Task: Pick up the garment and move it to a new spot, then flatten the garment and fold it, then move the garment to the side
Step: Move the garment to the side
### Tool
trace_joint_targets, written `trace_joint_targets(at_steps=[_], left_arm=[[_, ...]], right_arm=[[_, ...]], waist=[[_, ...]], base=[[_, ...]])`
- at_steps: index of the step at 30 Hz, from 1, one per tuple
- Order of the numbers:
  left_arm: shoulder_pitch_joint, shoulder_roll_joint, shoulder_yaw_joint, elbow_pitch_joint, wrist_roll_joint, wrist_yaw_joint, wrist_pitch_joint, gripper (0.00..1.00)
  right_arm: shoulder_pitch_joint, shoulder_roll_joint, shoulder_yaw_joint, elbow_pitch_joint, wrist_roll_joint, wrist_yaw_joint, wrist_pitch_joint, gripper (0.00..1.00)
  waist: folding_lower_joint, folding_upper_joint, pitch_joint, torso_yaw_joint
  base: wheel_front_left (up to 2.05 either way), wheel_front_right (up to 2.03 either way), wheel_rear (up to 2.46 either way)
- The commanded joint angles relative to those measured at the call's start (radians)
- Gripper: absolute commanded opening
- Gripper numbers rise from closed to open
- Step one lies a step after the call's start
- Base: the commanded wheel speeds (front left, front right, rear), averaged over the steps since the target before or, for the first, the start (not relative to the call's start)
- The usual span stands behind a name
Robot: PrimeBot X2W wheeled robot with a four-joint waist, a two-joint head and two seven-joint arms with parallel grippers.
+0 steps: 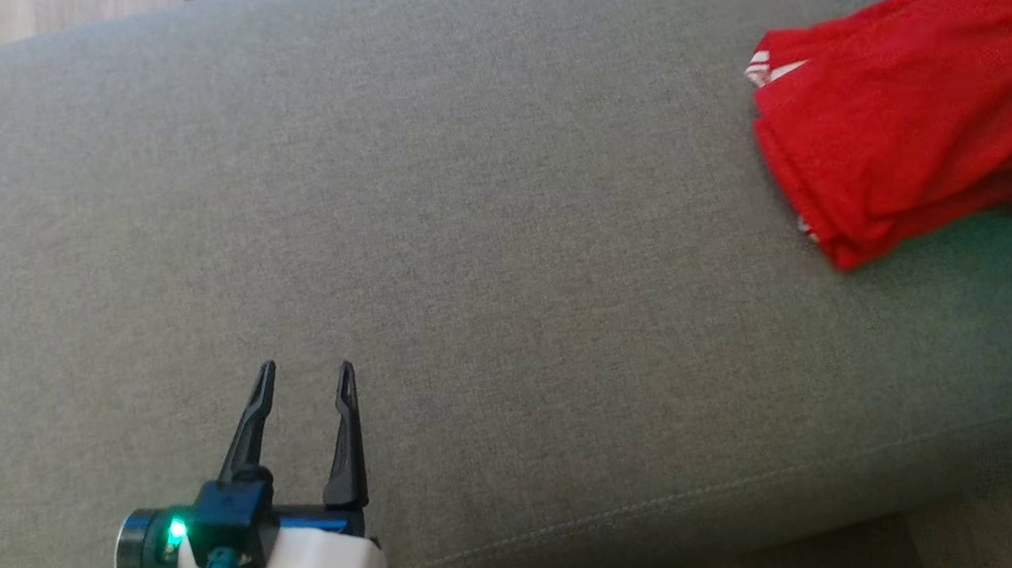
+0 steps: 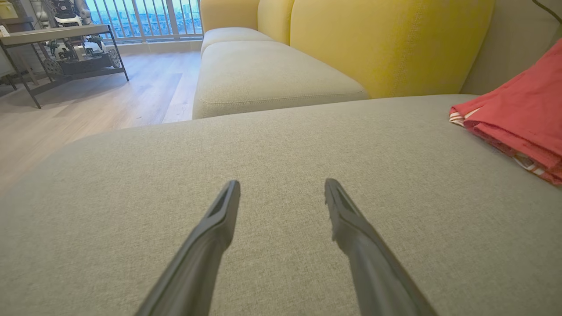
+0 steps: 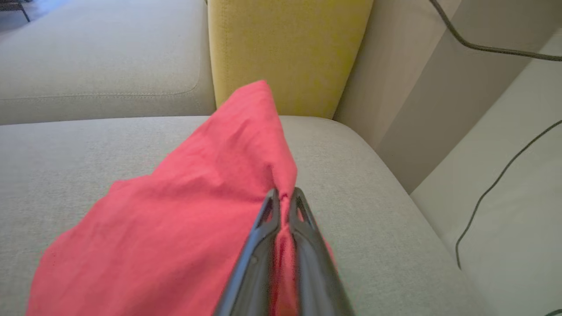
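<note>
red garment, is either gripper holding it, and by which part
The right gripper is shut on the red garment, pinching a raised fold of its cloth; the left gripper is open, holding nothing.

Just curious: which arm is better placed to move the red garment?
Right: the right tool is shut on the red garment. The left tool hangs open over bare cushion, away from it.

Sofa seat (image 1: 482, 196) is lying bare over its left end and middle. Left end effector (image 1: 307, 367) is hovering near the front edge, fingers apart, with open room around it. Garment (image 1: 905, 131), red, is covering the right end. Yellow backrest (image 2: 386, 44) is walling off the far right corner.
</note>
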Motion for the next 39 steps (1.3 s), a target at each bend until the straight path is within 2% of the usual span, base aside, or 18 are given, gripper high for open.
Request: trace_joint_targets(at_steps=[1, 2, 8, 11, 15, 20, 23, 26, 31, 34, 39], left_arm=[[-0.041, -0.005, 0.034, -0.032, 0.011, -0.005, -0.012, 1.0], [-0.044, -0.005, 0.033, -0.032, 0.011, -0.006, -0.012, 1.0], [-0.052, -0.006, 0.043, -0.034, -0.006, -0.004, -0.012, 1.0], [-0.048, -0.006, 0.049, -0.046, -0.023, 0.004, -0.012, 1.0], [-0.035, -0.007, 0.058, -0.055, -0.053, 0.015, -0.012, 1.0], [-0.005, -0.008, 0.047, -0.07, -0.121, -0.009, -0.012, 1.0], [0.019, -0.008, 0.045, -0.075, -0.138, -0.008, -0.012, 1.0], [0.034, -0.008, 0.032, -0.073, -0.149, -0.007, -0.012, 1.0], [0.045, -0.008, 0.017, -0.062, -0.131, 0.007, -0.012, 1.0], [0.042, -0.008, 0.014, -0.047, -0.123, 0.014, -0.012, 1.0], [0.041, -0.008, 0.016, -0.036, -0.116, 0.02, -0.012, 1.0]], right_arm=[[-0.042, -0.028, -0.021, -0.048, -0.038, -0.001, 0.003, 0.36], [-0.039, -0.031, -0.039, -0.055, -0.061, -0.001, 0.005, 1.0], [0.009, 0.025, -0.114, -0.119, -0.156, -0.001, -0.019, 1.0], [0.058, 0.108, -0.113, -0.169, -0.168, -0.001, -0.059, 1.0], [0.153, 0.236, -0.061, -0.247, -0.14, -0.001, -0.106, 1.0], [0.34, 0.316, 0.042, -0.398, -0.111, -0.001, -0.158, 1.0], [0.47, 0.331, 0.129, -0.539, -0.059, -0.001, -0.164, 1.0], [0.612, 0.333, 0.218, -0.728, 0.06, -0.001, -0.165, 1.0], [0.846, 0.333, 0.208, -0.957, 0.152, -0.001, -0.165, 1.0], [0.929, 0.333, 0.226, -1.014, 0.166, -0.001, -0.165, 1.0], [0.999, 0.333, 0.24, -1.032, 0.167, -0.001, -0.165, 1.0]], waist=[[-0.0002, 0.0, 0.015, -0.003], [-0.0002, 0.0, 0.019, -0.002], [-0.0002, 0.0, 0.009, 0.008], [-0.0002, 0.0, -0.018, 0.013], [-0.0002, 0.0, -0.069, 0.014], [-0.0002, 0.0, -0.141, 0.021], [-0.0002, 0.0, -0.18, 0.029], [-0.0002, 0.0, -0.206, 0.048], [-0.0002, 0.0, -0.252, 0.088], [-0.0002, 0.0, -0.262, 0.101], [-0.0002, 0.0, -0.273, 0.105]], base=[[0.0, 0.0, 0.0], [0.0, 0.0, 0.0], [0.0, 0.0, 0.0], [0.0, 0.0, 0.0], [0.0, 0.0, 0.0], [0.0, 0.0, 0.0], [0.0, 0.0, 0.0], [0.0, 0.0, 0.0], [0.0, 0.0, 0.0], [0.0, 0.0, 0.0], [0.0, 0.0, 0.0]])
